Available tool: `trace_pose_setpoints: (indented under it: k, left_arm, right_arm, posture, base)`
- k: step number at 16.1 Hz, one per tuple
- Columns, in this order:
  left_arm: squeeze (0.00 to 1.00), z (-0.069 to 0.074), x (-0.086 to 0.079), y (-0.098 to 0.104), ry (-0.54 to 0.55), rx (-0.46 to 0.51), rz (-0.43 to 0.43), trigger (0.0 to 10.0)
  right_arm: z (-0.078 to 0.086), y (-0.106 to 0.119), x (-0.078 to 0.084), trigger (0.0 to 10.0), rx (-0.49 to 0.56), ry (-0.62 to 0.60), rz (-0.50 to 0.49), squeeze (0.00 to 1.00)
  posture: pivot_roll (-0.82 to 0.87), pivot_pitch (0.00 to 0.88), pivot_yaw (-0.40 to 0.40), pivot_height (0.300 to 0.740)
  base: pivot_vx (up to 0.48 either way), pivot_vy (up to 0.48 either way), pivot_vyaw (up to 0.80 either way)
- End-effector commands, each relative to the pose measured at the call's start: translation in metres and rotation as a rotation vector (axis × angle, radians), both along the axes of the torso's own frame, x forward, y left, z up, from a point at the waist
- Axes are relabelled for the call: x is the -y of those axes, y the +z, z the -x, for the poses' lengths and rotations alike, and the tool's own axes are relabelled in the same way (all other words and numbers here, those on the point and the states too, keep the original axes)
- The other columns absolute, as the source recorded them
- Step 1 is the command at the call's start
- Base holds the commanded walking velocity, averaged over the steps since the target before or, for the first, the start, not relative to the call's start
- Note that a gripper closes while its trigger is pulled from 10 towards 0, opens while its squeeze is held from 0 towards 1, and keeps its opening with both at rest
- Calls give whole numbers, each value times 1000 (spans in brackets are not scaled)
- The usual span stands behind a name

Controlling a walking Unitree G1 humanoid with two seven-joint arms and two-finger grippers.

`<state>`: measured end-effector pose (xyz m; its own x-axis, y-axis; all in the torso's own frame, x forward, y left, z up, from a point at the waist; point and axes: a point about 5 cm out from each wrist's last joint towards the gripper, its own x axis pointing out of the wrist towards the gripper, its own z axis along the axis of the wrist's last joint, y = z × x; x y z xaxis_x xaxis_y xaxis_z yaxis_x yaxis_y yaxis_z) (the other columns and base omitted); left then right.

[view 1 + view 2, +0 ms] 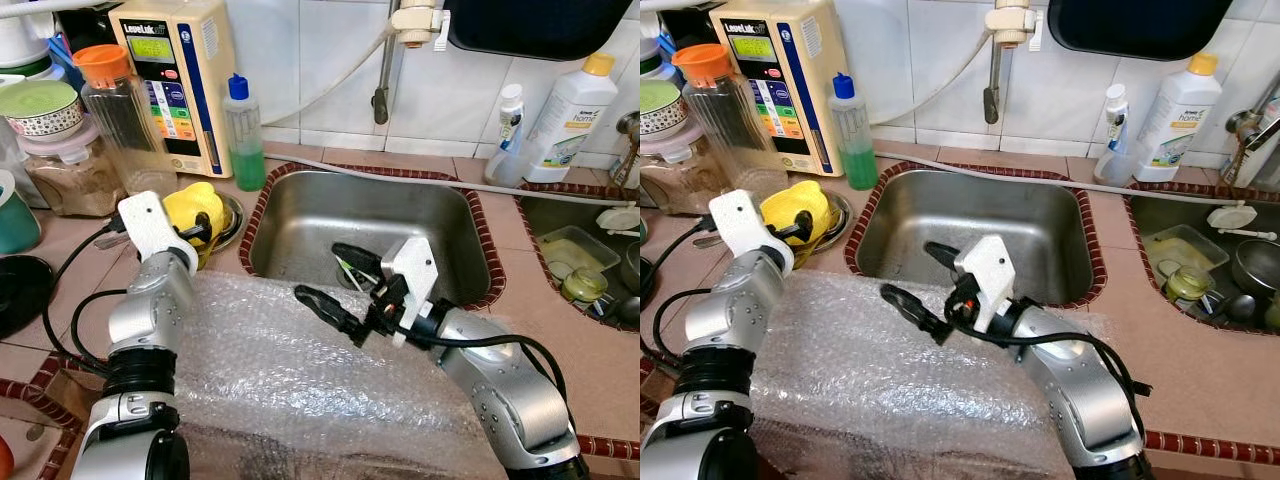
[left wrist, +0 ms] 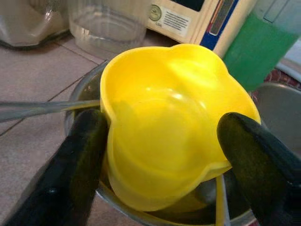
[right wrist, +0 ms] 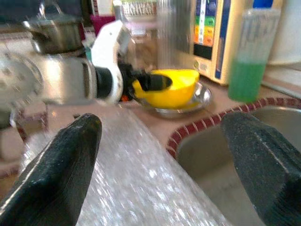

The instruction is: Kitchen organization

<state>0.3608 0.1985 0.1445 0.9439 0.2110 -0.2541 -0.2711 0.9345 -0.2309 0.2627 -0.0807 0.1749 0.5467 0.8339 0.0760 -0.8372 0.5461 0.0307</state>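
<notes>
Tiled in pink and edged with dark red trim, the surface (image 1: 60, 250) carries a sheet of bubble wrap (image 1: 270, 380) nearest the robot. Over the sheet's far edge, at the rim of the steel sink (image 1: 370, 215), hangs the right claw (image 1: 335, 282) — fingers spread apart, holding nothing. Further left, the left claw (image 2: 164, 155) is open at a yellow bowl (image 2: 169, 117), one finger on each side; the bowl sits in a shallow metal dish (image 1: 230, 215). Behind stand a green soap bottle (image 1: 244, 135), an orange-capped jar (image 1: 120, 110) and a cream water machine (image 1: 175, 70) — all against the white wall tiles.
</notes>
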Motion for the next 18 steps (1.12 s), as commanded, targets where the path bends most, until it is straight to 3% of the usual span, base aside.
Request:
trace_pose_setpoints:
  k: [1, 2, 3, 6, 9, 18]
  left_arm:
    - [0, -3, 1, 2, -19, -17, -18, 2314]
    - [0, -3, 0, 1, -19, -26, -19, 431]
    - [0, -2, 0, 1, -19, -29, -16, 0]
    - [0, -1, -1, -3, -17, -49, 8, 0]
    - [0, 0, -2, -5, -14, -56, 18, 0]
    - [0, -1, -5, -1, -11, -39, 5, 0]
  right_arm:
    - [0, 11, 1, 10000, 20, -1, -28, 0]
    - [0, 14, -1, 10000, 19, -1, -43, 0]
    - [-1, 16, -2, 10000, 21, -1, -51, 0]
    - [-2, 19, -5, 10000, 22, 15, -34, 0]
    - [-4, 7, 0, 10000, 4, -14, 92, 0]
    - [-5, -8, 8, 10000, 3, -58, 217, 0]
  posture:
    - [57, 0, 55, 740]
    - [57, 0, 55, 740]
    - [57, 0, 55, 740]
    - [62, 0, 49, 740]
    - [62, 0, 46, 740]
    - [54, 0, 55, 740]
  base:
    - [0, 0, 0]
    - [0, 0, 0]
    - [0, 0, 0]
    - [0, 0, 0]
    - [0, 0, 0]
    - [0, 0, 0]
